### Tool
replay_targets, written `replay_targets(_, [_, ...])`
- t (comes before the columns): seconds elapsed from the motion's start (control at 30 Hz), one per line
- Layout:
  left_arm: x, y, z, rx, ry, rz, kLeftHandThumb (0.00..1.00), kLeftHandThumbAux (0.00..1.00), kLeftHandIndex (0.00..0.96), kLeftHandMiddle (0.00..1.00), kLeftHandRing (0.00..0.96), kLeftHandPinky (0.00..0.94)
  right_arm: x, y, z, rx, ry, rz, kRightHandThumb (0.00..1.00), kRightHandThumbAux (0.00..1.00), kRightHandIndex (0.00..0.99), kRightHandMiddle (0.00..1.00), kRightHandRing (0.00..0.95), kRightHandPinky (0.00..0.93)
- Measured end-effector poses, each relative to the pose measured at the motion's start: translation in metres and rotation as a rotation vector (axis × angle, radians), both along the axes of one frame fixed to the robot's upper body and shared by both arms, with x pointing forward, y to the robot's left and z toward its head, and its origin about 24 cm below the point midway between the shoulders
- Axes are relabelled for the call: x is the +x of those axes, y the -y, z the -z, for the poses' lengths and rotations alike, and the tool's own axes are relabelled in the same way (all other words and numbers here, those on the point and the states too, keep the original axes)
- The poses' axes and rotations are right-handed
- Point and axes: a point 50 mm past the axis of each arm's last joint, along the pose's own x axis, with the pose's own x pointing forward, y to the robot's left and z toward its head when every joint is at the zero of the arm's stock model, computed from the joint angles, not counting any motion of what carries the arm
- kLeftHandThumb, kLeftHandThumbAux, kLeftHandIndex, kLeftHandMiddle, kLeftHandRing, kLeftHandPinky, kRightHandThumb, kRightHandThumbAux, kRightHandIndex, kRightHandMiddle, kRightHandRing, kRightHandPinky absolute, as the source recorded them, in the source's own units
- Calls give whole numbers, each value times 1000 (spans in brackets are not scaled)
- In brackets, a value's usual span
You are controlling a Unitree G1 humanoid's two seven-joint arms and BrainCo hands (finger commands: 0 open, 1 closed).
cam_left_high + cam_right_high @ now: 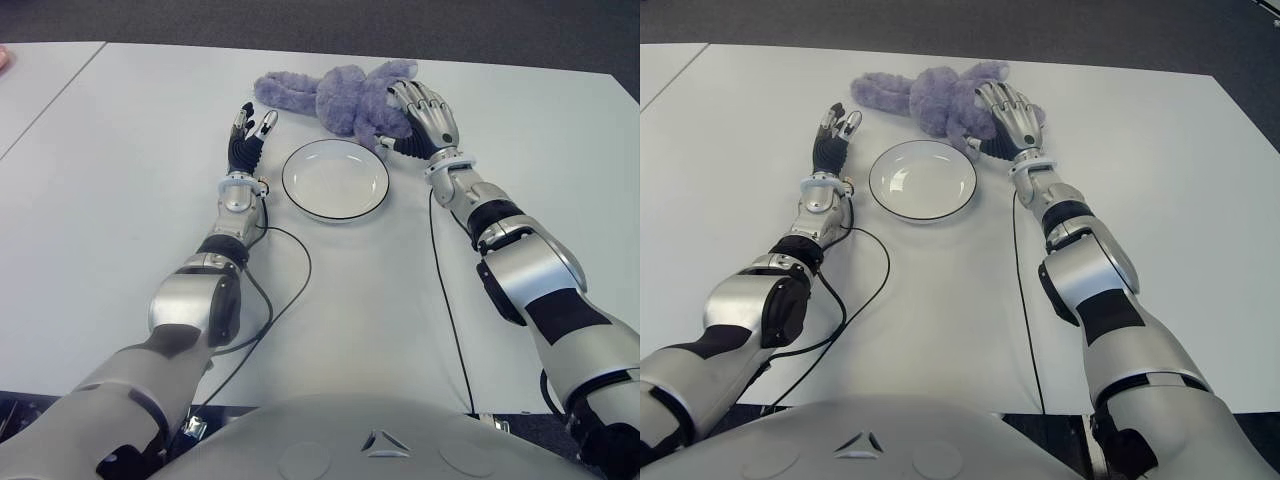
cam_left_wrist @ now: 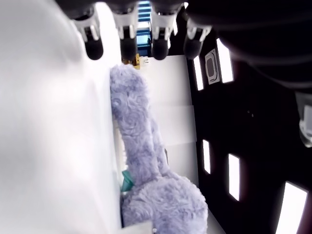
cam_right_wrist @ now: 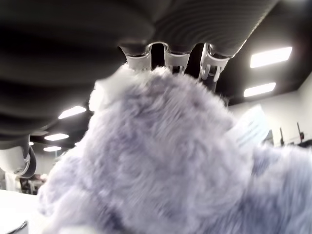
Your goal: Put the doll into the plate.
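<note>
Purple fur fills the right wrist view: the fluffy lilac plush doll (image 1: 345, 98) lies on the white table (image 1: 120, 180) just beyond the round white black-rimmed plate (image 1: 335, 180), not in it. Right hand (image 1: 425, 115) is draped over the doll's near end, fingers curved onto the fur; whether they grip it I cannot tell. Left hand (image 1: 247, 138) shows left of the plate, fingers extended, holding nothing. A shallow hold could let the floppy toy slip or drag across the rim. That plate holds nothing.

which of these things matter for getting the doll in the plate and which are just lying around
Job: purple doll lying beyond the plate; empty white plate; right hand laid over the doll.
Just there: black cables on the table; left hand, open, left of the plate.
</note>
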Motion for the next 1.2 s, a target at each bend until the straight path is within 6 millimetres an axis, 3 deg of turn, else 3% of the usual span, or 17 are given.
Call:
replay_targets(0.33, [0, 2, 0, 15, 1, 13, 0, 371, 0, 15, 18, 19, 4, 9, -15, 4, 54, 42, 267, 474, 0, 0, 0, 0])
replay_targets(1.2, [0, 2, -1, 16, 2, 15, 0, 376, 0, 3, 9, 13, 8, 12, -17, -10, 16, 94, 225, 556, 0, 0, 0, 0])
